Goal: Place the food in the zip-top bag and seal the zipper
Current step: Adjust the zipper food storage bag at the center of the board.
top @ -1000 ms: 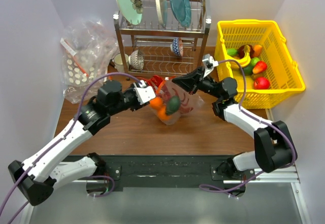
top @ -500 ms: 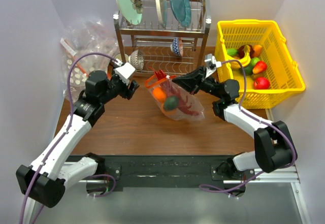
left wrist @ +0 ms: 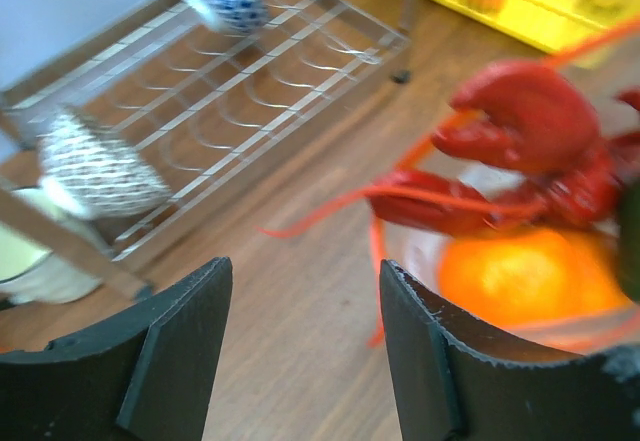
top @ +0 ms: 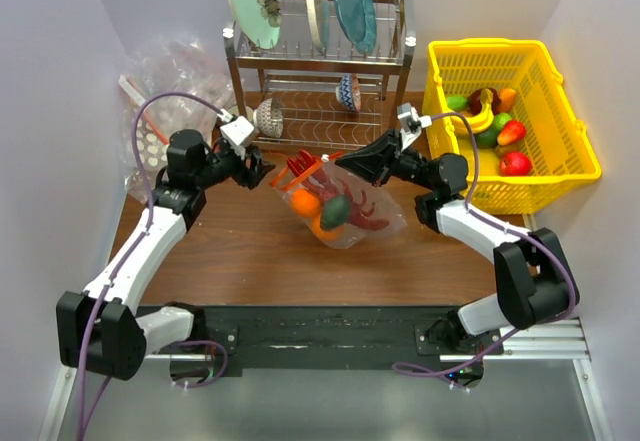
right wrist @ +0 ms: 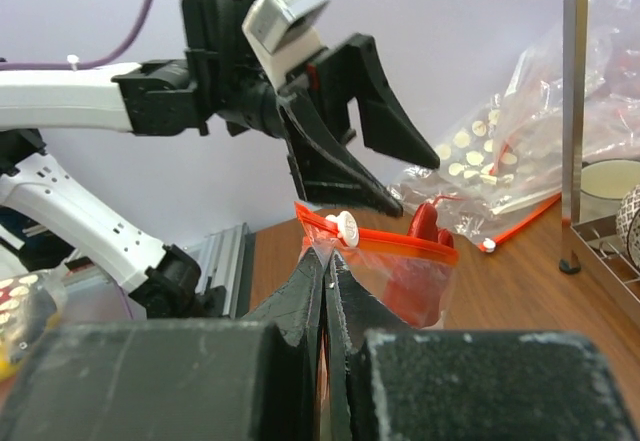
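Note:
The zip-top bag [top: 345, 211] hangs tilted over the table with the red lobster [top: 365, 211], the orange [top: 306, 202] and the green fruit [top: 335, 209] inside it. My right gripper [top: 345, 162] is shut on the bag's top edge; in the right wrist view the fingertips [right wrist: 325, 258] pinch the film just under the red zipper [right wrist: 400, 244] and its white slider [right wrist: 347, 226]. My left gripper [top: 262, 169] is open and empty just left of the bag's mouth. Its wrist view shows the lobster [left wrist: 530, 151] and orange [left wrist: 520, 276] beyond the open fingers [left wrist: 190, 311].
A metal dish rack [top: 320, 91] with plates and bowls stands right behind the bag. A yellow basket [top: 490, 46] of toy fruit is at the back right. A heap of clear white-dotted bags [top: 165, 91] lies at the back left.
My left gripper has let go of the bag and pulled back to the left. The bag now hangs from my right gripper alone and has swung.

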Controlling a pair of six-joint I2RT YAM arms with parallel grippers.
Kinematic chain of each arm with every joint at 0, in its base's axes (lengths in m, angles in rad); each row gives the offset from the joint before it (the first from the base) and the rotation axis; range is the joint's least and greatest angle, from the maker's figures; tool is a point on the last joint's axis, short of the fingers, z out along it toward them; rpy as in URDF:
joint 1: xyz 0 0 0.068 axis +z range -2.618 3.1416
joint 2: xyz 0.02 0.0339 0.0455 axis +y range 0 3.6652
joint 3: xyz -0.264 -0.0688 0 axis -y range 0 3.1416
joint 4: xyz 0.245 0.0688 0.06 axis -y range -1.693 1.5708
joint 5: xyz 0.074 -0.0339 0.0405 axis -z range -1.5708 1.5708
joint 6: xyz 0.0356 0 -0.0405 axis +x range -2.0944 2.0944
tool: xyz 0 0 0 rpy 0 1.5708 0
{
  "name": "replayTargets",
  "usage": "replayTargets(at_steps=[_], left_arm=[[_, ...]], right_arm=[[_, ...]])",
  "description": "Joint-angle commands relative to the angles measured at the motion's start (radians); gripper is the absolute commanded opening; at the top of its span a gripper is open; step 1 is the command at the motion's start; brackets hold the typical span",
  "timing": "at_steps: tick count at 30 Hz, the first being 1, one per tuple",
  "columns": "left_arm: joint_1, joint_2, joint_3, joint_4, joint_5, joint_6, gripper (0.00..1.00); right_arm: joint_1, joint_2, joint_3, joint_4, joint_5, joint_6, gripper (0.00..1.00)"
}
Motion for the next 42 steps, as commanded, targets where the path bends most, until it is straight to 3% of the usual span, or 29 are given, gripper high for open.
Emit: replayTargets(at_steps=[1, 9, 15, 19, 22, 25, 26, 27, 32, 42], left_arm=[[0.015, 0.015, -0.009, 0.037, 0.222, 0.015, 0.66], [0.015, 0.1, -0.009, 0.03, 0.33, -0.013, 0.66], [0.018, 0.147, 0.009, 0.033, 0.27, -0.028, 0.66], [0.018, 0.169, 0.011, 0.03, 0.305, -0.027, 0.65], [0.017, 0.183, 0.011, 0.014, 0.333, -0.033, 0.56], [0.018, 0.192, 0.029, -0.045, 0.354, -0.033, 0.28], [0.018, 0.195, 0.055, -0.062, 0.35, -0.032, 0.05], [0.018, 0.198, 0.069, -0.078, 0.339, -0.03, 0.0], [0.017, 0.132, 0.15, -0.151, 0.262, -0.062, 0.0], [-0.044, 0.08, 0.394, -0.426, 0.124, -0.048, 0.0]], right_arm=[[-0.001, -0.008, 0.068, 0.17, -0.009, 0.033, 0.0], [-0.001, -0.002, 0.071, 0.21, -0.023, 0.064, 0.0], [-0.002, 0.013, 0.072, 0.259, -0.029, 0.102, 0.0], [-0.002, 0.022, 0.08, 0.303, -0.035, 0.14, 0.0], [-0.002, 0.027, 0.084, 0.305, -0.035, 0.145, 0.0], [-0.005, 0.029, 0.086, 0.305, -0.037, 0.145, 0.0], [-0.007, 0.03, 0.084, 0.305, -0.035, 0.145, 0.0], [-0.007, 0.03, 0.083, 0.3, -0.035, 0.144, 0.0], [-0.013, 0.026, 0.081, 0.241, -0.031, 0.104, 0.0], [-0.006, 0.021, 0.051, -0.103, 0.02, -0.162, 0.0]])
